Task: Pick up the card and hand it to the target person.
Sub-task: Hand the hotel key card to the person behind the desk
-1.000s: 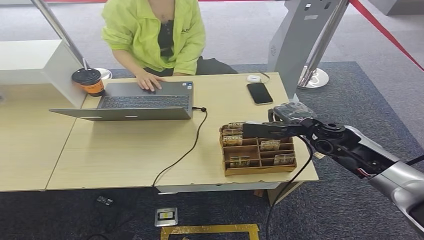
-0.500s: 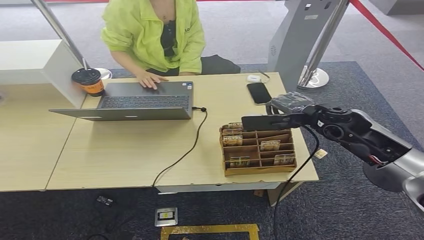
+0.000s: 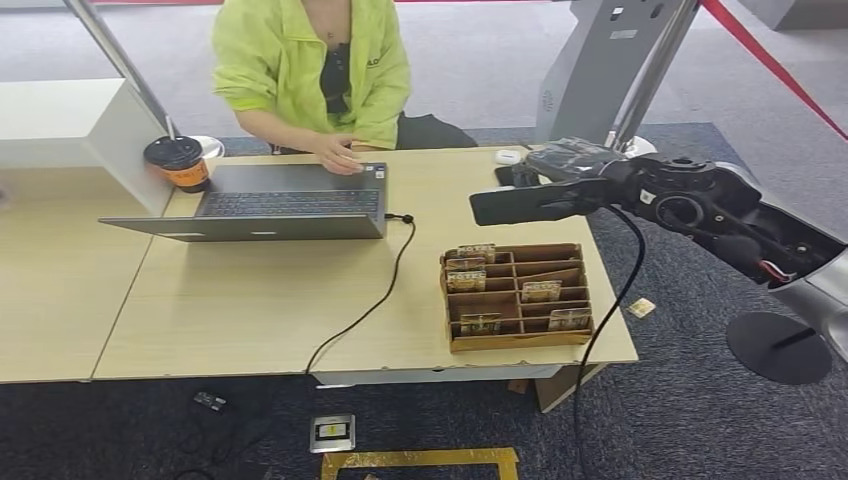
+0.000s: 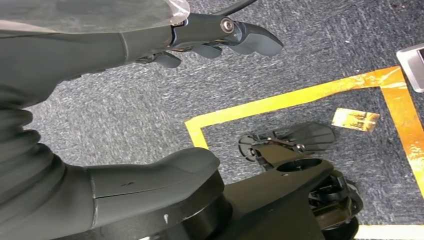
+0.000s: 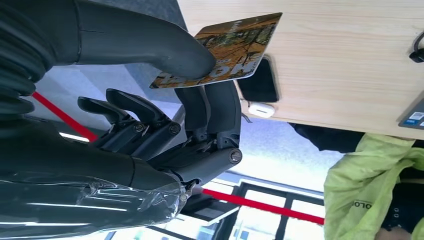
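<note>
— Right wrist view: where's the card (image 5: 225, 50)?
— Pinched between the right hand's (image 5: 200, 75) thumb and fingers, above the desk's (image 3: 250, 300) far right edge, beyond the card box (image 3: 515, 297).
— Left hand (image 4: 200, 45)?
— Loose, holding nothing, over carpet.

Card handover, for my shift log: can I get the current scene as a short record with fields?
card: pinched by thumb and fingers of the right robot hand, card raised above the desk
left robot hand: hangs over the carpet, holding nothing
card box: on the desk, several cards in its slots
person: seated behind the laptop, one hand on it
phone: on the desk, under the card
</note>
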Robot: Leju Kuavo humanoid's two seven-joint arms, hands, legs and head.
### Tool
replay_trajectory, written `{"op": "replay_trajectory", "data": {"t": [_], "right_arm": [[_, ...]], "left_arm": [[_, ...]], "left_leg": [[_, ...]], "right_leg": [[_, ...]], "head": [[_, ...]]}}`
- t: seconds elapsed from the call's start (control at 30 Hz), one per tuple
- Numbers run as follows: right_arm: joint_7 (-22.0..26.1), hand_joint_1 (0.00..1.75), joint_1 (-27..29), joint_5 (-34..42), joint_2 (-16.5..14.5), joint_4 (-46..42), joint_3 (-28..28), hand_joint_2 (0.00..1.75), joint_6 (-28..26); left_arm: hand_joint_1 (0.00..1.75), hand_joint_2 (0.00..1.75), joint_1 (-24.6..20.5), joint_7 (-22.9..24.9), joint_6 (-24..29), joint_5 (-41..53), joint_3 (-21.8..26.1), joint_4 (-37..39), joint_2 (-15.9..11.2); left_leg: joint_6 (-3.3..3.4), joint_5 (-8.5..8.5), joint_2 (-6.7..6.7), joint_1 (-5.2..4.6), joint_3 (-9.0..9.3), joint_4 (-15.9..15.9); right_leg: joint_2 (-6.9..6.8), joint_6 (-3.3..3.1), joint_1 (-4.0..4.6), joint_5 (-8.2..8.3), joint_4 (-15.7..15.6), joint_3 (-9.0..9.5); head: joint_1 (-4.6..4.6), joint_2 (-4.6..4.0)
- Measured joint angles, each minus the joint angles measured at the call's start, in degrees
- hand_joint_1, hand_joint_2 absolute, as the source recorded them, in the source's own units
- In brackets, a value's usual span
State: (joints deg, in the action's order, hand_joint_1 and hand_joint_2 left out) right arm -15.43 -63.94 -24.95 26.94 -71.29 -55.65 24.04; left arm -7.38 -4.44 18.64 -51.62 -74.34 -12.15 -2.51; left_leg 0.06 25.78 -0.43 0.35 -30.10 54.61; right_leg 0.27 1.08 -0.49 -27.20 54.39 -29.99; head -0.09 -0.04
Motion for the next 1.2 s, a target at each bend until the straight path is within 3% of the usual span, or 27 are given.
{"op": "replay_trajectory", "data": {"t": [0.23,0.43,0.6,1.0,1.03,1.13,1.17,1.2], "right_arm": [[1.50,1.75,-2.25,-1.43,-2.50,4.50,-2.68,1.75,-6.16],[0.31,1.75,-3.12,-7.54,-7.30,12.43,-3.68,1.75,-22.64],[0.05,1.75,-2.36,-11.01,-11.00,18.35,-3.56,1.75,-32.99],[1.96,1.75,0.56,-13.85,-18.39,27.79,-2.45,1.75,-39.50],[2.23,1.58,0.74,-13.86,-18.88,28.37,-2.33,1.75,-40.03],[3.03,0.34,1.23,-13.87,-20.19,29.95,-1.96,1.75,-41.35],[3.28,0.07,1.38,-13.87,-20.53,30.39,-1.82,1.75,-41.74],[3.55,0.03,1.53,-13.87,-20.81,30.76,-1.66,1.75,-42.14]], "left_arm": [[0.00,1.75,-0.02,0.26,0.02,0.10,0.00,0.00,0.09],[0.00,1.75,-0.12,0.37,0.09,0.85,-0.01,0.00,0.41],[0.00,1.75,-0.20,0.10,0.04,1.63,-0.02,0.00,0.64],[0.00,1.75,-0.28,0.01,0.16,1.21,-0.04,0.00,1.03],[0.00,1.75,-0.27,0.02,0.22,1.12,-0.04,0.00,1.05],[0.00,1.75,-0.27,0.02,0.44,0.98,-0.04,0.00,1.09],[0.00,1.75,-0.27,0.02,0.49,0.94,-0.04,0.00,1.09],[0.00,1.75,-0.27,0.02,0.51,0.89,-0.04,0.00,1.09]], "left_leg": [[0.00,0.00,0.00,0.00,-0.01,-0.02],[0.00,0.00,-0.02,0.01,0.01,-0.02],[0.00,0.00,-0.02,0.01,0.00,-0.02],[0.00,0.00,0.00,0.01,0.03,-0.03],[0.00,0.00,0.00,0.01,0.03,-0.03],[0.00,0.00,0.00,0.02,0.02,-0.03],[0.00,0.00,0.00,0.01,0.02,-0.03],[0.00,0.00,0.00,0.01,0.02,-0.02]], "right_leg": [[-0.02,0.00,0.00,0.00,0.01,0.00],[-0.01,0.00,0.01,0.00,0.01,0.00],[-0.01,0.00,0.01,0.00,0.01,0.00],[0.00,0.00,0.01,0.00,0.01,-0.01],[0.00,0.00,0.01,0.00,0.01,-0.01],[0.01,0.00,0.02,0.00,0.01,-0.02],[0.01,0.00,0.02,0.00,0.01,-0.02],[0.01,0.00,0.01,-0.01,0.01,-0.02]], "head": [[-0.02,0.00],[-0.04,0.00],[0.01,0.00],[-0.03,0.00],[-0.05,0.00],[-0.05,0.00],[-0.04,0.00],[-0.04,0.00]]}}
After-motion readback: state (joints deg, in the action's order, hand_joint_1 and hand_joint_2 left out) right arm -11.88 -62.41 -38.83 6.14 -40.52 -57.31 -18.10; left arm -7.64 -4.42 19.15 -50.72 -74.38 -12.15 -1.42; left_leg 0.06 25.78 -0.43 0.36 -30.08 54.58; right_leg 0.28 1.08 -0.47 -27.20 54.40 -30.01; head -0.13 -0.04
